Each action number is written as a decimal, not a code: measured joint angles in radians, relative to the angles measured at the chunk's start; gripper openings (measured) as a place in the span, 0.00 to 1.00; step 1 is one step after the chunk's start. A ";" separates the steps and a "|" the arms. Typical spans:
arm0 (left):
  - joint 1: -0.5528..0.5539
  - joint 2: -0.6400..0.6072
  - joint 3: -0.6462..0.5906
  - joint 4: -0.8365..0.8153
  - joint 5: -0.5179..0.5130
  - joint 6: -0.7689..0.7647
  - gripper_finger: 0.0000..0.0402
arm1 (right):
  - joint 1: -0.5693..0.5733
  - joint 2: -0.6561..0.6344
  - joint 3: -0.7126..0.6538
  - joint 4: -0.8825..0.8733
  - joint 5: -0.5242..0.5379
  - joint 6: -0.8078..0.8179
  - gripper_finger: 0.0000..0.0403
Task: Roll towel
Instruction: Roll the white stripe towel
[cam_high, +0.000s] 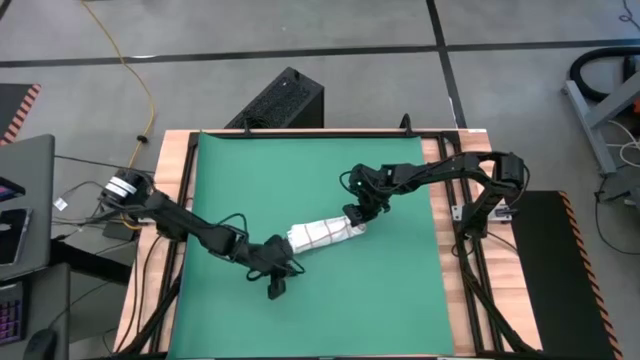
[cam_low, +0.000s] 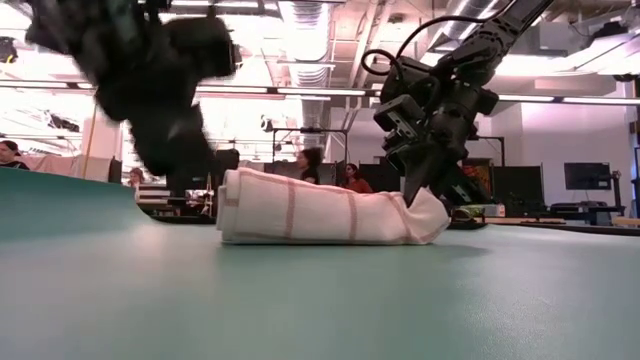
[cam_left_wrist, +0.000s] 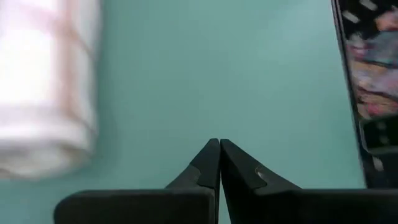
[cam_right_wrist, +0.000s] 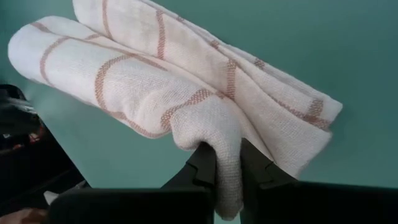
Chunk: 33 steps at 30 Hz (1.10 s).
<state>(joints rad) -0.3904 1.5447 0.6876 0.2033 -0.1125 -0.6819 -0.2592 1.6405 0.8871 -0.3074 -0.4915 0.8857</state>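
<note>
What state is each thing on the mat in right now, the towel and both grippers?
towel: rolled up, lying on the green mat, one end pinched
right gripper: shut on a fold at the towel's end
left gripper: shut, empty, apart from the towel's other end

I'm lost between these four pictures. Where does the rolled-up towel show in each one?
High view: towel at the middle of the green mat.
Low view: middle, lying on the mat.
Left wrist view: upper left edge, blurred.
Right wrist view: fills the centre.
Shared landmark: the right hand pinching one end of the towel; the green mat shows everywhere.
</note>
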 joint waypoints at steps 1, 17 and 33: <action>-0.005 -0.017 0.017 -0.024 -0.047 0.039 0.00 | 0.000 0.000 0.000 -0.003 0.000 0.000 0.10; 0.059 0.092 0.092 -0.080 -0.454 0.371 0.00 | 0.004 0.000 0.000 -0.004 -0.007 -0.029 0.10; 0.208 0.096 -0.005 -0.039 -0.317 0.423 0.00 | 0.007 0.000 0.001 -0.002 0.029 -0.001 0.10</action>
<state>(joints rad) -0.1822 1.6404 0.6828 0.1639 -0.4298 -0.2591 -0.2526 1.6405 0.8883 -0.3097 -0.4624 0.8848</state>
